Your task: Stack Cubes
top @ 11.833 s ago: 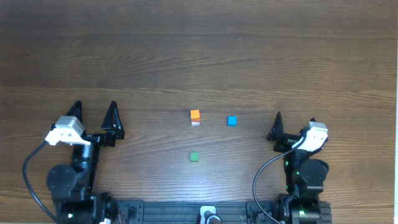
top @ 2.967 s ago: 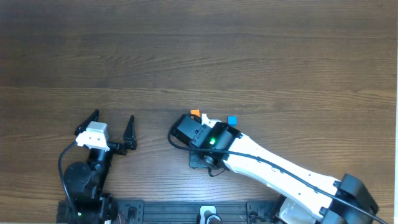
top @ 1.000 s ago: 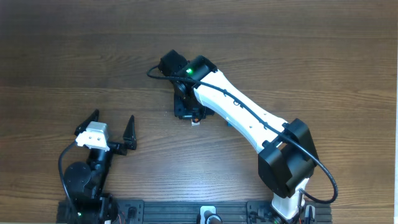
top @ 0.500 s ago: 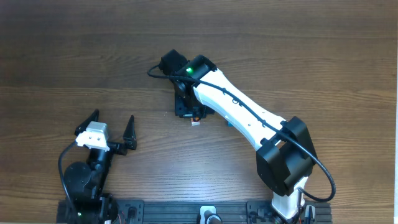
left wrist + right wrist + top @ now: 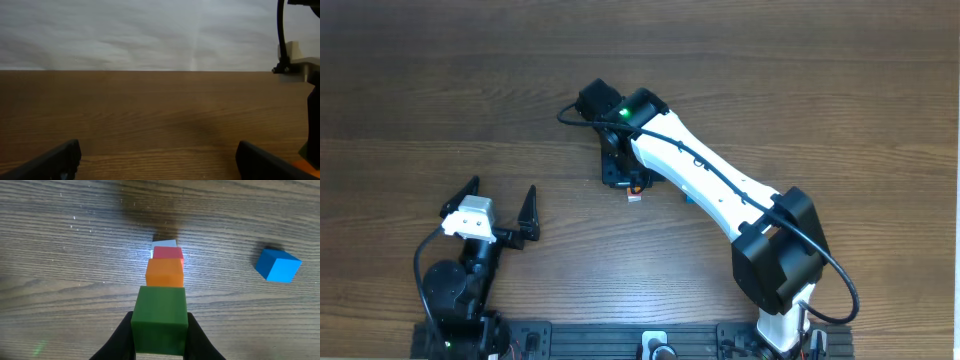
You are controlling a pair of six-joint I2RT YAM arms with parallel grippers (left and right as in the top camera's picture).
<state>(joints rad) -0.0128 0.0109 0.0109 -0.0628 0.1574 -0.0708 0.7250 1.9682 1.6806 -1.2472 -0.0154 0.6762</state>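
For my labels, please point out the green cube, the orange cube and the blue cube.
green cube [image 5: 160, 307], right wrist view, its top face.
orange cube [image 5: 164, 273], right wrist view, its top face.
blue cube [image 5: 278, 264], right wrist view, its middle.

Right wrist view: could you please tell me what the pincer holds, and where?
The right pincer holds the green cube, fingers on two opposite side faces.

The wooden table [image 5: 820, 80] bears a blue cube [image 5: 278, 265] and a cube stack [image 5: 165, 272]
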